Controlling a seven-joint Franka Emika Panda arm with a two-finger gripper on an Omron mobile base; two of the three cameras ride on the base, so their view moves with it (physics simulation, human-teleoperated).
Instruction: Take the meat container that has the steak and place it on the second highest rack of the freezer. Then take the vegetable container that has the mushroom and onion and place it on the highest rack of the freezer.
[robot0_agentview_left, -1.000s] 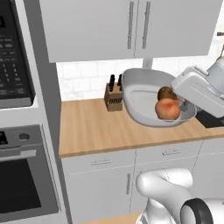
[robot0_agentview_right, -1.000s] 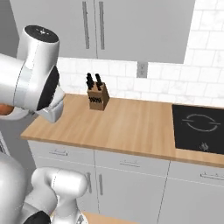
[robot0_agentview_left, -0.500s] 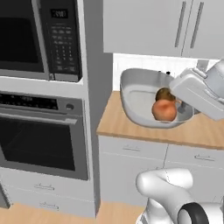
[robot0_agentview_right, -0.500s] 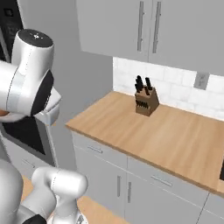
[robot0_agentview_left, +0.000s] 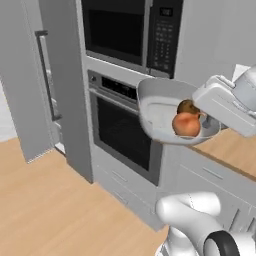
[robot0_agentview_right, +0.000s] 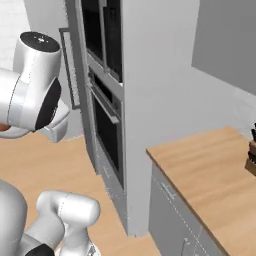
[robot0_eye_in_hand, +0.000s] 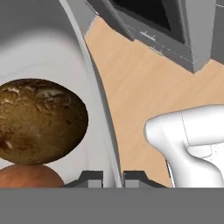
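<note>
My tool (robot0_eye_in_hand: 113, 178) is clamped on the rim of the vegetable container (robot0_agentview_left: 155, 107), its tips on either side of the wall. The mushroom (robot0_eye_in_hand: 39, 121) sits just inside, touching the onion (robot0_eye_in_hand: 28, 176) beneath it. I hold the container in the air before the oven (robot0_agentview_left: 120, 130)

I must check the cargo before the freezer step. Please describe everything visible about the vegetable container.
The vegetable container is a pale grey shallow bowl that looks like plastic, carried in the air in front of the oven and tilted towards the camera. Inside lie the brown mushroom and the orange onion, touching. The gripper is shut on its rim.
</note>
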